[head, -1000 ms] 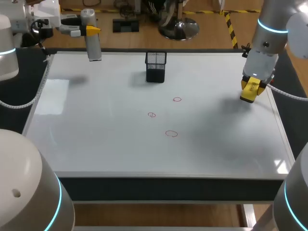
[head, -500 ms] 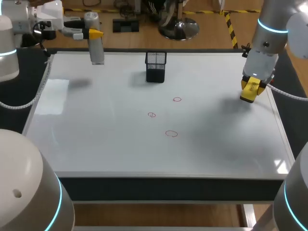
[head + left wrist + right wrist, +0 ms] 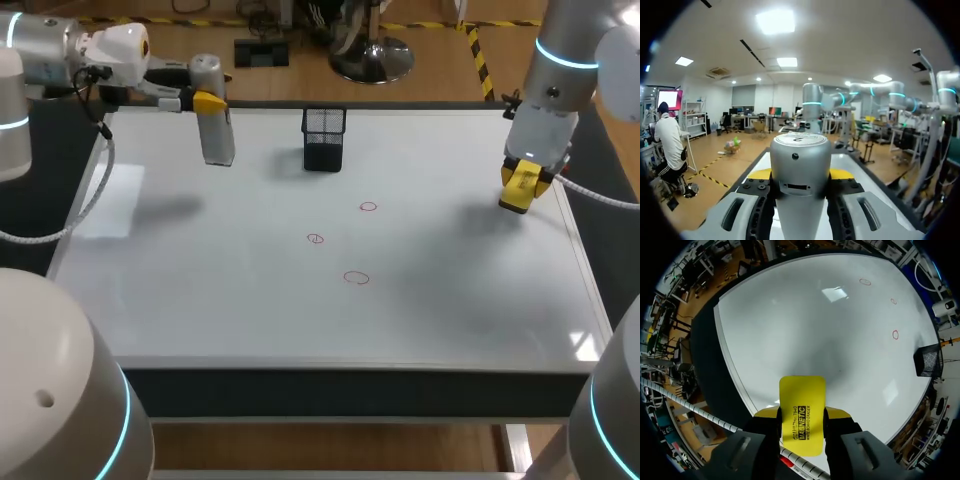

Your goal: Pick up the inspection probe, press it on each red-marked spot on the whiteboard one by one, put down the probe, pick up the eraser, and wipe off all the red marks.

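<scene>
The left gripper [image 3: 203,101] is clenched on the inspection probe [image 3: 217,130]. It holds the probe upright, tip down, above the whiteboard's [image 3: 200,290] far left part, well apart from the three red marks [image 3: 356,278], probably so it can be pressed straight down on each. The right gripper [image 3: 520,188] grasps the yellow eraser [image 3: 801,410] near the board's right edge, clear of the marks, likely waiting to wipe.

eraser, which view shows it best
Right wrist view: the eraser sits large and close, clamped in the right gripper. The head view shows only a small yellow block at that gripper. The left wrist view does not show it.
</scene>
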